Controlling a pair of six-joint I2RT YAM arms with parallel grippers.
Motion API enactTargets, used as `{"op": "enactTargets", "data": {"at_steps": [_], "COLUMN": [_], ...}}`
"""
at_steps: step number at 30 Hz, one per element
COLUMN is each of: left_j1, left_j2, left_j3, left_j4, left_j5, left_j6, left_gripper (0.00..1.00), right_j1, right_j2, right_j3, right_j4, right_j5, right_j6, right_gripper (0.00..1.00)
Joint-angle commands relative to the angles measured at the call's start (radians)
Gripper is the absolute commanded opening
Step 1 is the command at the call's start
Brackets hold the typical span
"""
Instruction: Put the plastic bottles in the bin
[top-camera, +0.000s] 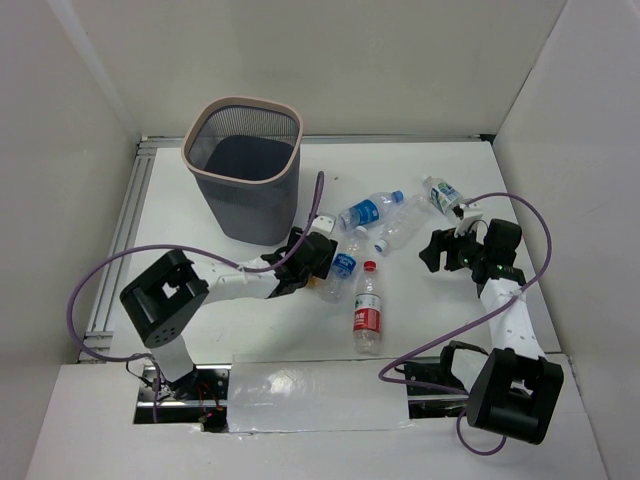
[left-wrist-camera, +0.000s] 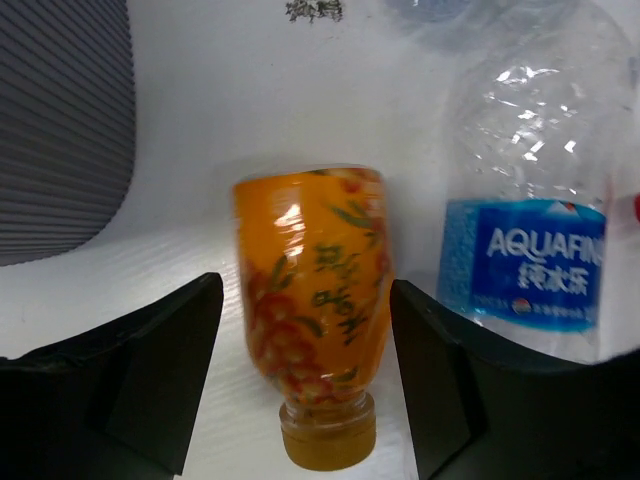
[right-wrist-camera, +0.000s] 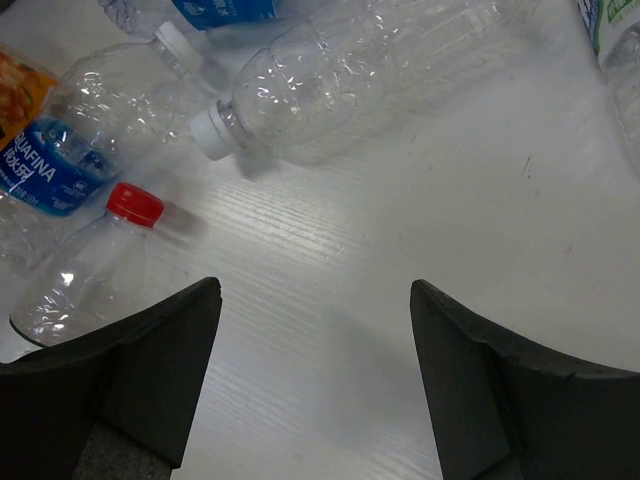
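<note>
My left gripper (left-wrist-camera: 305, 330) stands open astride the orange bottle (left-wrist-camera: 312, 270), with a gap on each side and no contact. The bin (top-camera: 243, 195) sits at eleven o'clock on the desk (top-camera: 280, 335), and the other plastic bottles (top-camera: 368, 318) lie centre to two o'clock. I'd close squarely on the orange body, clear of the Aquafina bottle (left-wrist-camera: 525, 250) at its three o'clock. My right gripper (right-wrist-camera: 315, 340) hangs open and empty over bare desk.

We find the bin (top-camera: 242, 170) at the counter's (top-camera: 290, 330) far left, with bottles (top-camera: 370, 210) scattered to its right. The left hand (left-wrist-camera: 305, 330) straddles one lying bottle (left-wrist-camera: 310, 240) just before the bin, and another bottle (left-wrist-camera: 525, 250) lies beside it. The right hand (right-wrist-camera: 315, 290) hangs over bare counter, right of the cluster.
</note>
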Motion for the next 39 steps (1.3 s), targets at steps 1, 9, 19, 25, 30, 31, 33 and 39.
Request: {"op": "enactTargets", "data": {"at_steps": [1,9,19,25,30,31,33,39], "left_j1": [0.029,0.038,0.006,0.006,0.038,0.053,0.120,0.289], "left_j2": [0.036,0.039,-0.131,-0.206,-0.216,-0.216,-0.216,-0.194], "left_j3": [0.047,0.045,0.120,0.310,0.470,0.492,0.548,0.616], "left_j4": [0.032,0.034,0.014,0.005,0.060,0.071,0.084,0.124], "left_j5": [0.063,0.169,0.203,0.225,0.252,0.243,0.216,0.157], "left_j6": [0.016,0.025,0.115,0.203,0.227,0.227,0.227,0.186], "left_gripper": [0.75,0.54,0.26,0.25,0.25,0.25,0.25,0.25], "right_j1": [-0.006,-0.006,-0.006,-0.006,-0.006,-0.006,-0.006,-0.006], "right_j2": [0.001,0.001,0.029,0.069,0.069,0.069,0.069,0.079], "right_j3": [0.032,0.032,0.032,0.050,0.050,0.050,0.050,0.050], "right_j4": [0.002,-0.007,-0.016,-0.016,-0.016,-0.016,-0.016,0.002], "right_j5": [-0.029,-0.060,-0.104,-0.104,-0.095,-0.095,-0.095,-0.085], "right_j6": [-0.019,-0.029,-0.036,-0.036,-0.027,-0.027,-0.027,-0.027], "right_gripper": [0.83,0.83,0.87,0.86,0.86,0.84,0.84,0.83]}}
